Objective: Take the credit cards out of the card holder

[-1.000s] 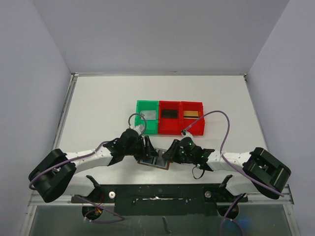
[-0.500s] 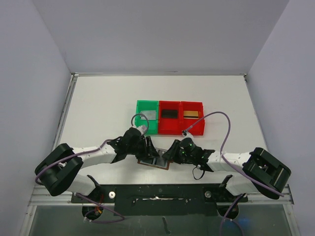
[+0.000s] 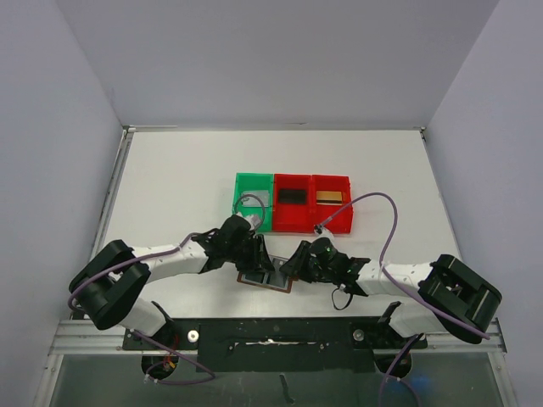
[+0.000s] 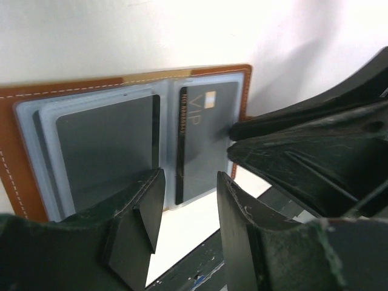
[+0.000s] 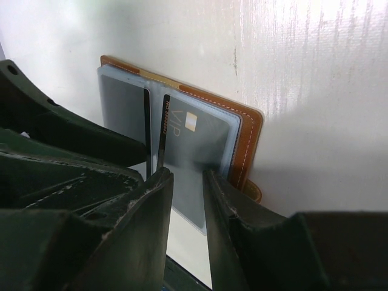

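Under both wrists in the top view, the card holder [image 3: 273,281] is partly covered. Its near half shows between and below the left gripper [image 3: 254,259] and right gripper [image 3: 293,261], and the jaw gaps are unreadable from up there. Three bins sit in a row beyond the jaws:
- The green bin [image 3: 239,203] holds a silver card [image 3: 259,198].
- The middle red bin [image 3: 293,222] holds a black card [image 3: 293,195].
- The end red bin [image 3: 332,224] holds a gold card [image 3: 331,196].

White table [image 3: 170,186], plain pale walls [image 3: 271,59] on three sides.

Left wrist cam: left jaws are apart with nothing between them. The holder lies open flat just ahead of the tips, its left end cut off by the frame. A dark card [image 4: 103,145] sits in the sleeve ahead-left and a VIP card [image 4: 203,139] ahead-right. The right gripper's fingertip touches the VIP sleeve at its right edge.

Right wrist cam: right jaws are narrowly apart with nothing clamped. The tips are down at the VIP sleeve, and the contact itself is hidden by the fingers. A brown tab [image 5: 253,193] sticks out just right of the jaws. The left gripper's bulk blocks the holder's other half.
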Controlling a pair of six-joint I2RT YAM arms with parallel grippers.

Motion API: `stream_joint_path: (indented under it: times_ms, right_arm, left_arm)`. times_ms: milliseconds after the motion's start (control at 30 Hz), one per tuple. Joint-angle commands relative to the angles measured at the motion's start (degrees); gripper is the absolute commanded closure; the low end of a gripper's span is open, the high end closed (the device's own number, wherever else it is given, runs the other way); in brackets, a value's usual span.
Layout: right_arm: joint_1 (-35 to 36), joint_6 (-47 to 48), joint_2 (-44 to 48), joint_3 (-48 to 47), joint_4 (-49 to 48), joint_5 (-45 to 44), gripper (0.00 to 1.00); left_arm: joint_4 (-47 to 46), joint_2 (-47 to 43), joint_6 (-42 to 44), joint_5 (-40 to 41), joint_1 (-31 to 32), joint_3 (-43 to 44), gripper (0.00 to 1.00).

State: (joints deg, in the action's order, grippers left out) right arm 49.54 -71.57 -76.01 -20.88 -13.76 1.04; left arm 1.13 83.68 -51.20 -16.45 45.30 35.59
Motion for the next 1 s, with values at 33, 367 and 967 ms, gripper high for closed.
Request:
stream_joint_path:
  times_ms: [33, 367, 967]
  right_arm:
    - [-0.03, 2.47, -0.09, -1.60, 9.04, -4.55, 0.70]
    - [0.07, 2.69, -1.65, -2.83, 9.87, -4.14, 0.71]
    - [0.24, 2.81, -1.13, -2.61, 10.32, -4.07, 0.72]
  left_arm:
    - [2.60, 2.20, 1.63, 1.19, 0.22, 1.29, 0.62]
    - [-2.92, 2.82, -0.19, -2.04, 0.30, -1.76, 0.68]
    - [-7.22, 1.33, -3.99, -1.88, 0.26, -3.95, 0.87]
